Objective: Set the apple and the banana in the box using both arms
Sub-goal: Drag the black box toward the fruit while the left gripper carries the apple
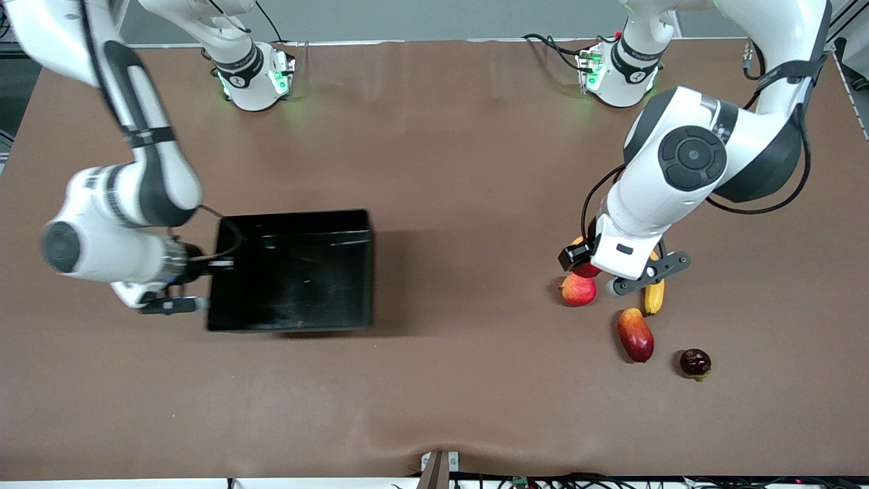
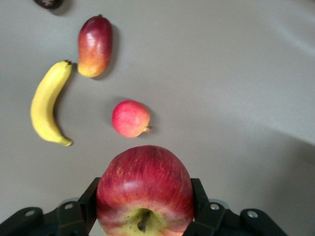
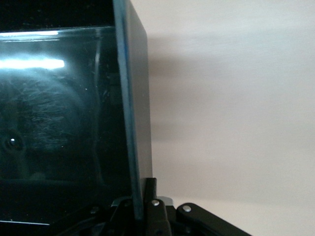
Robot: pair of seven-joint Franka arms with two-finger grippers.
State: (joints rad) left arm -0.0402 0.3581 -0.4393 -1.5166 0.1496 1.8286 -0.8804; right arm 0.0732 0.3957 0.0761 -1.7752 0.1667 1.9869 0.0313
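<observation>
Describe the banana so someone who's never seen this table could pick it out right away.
Look toward the left arm's end of the table, where loose fruit sits under the left gripper. The banana lies beside the red-orange mango-like fruit. It alone is long, curved and yellow.

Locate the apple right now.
The apple is held in the left gripper, above the table at the left arm's end, over the pink-red fruit and the banana.
</observation>
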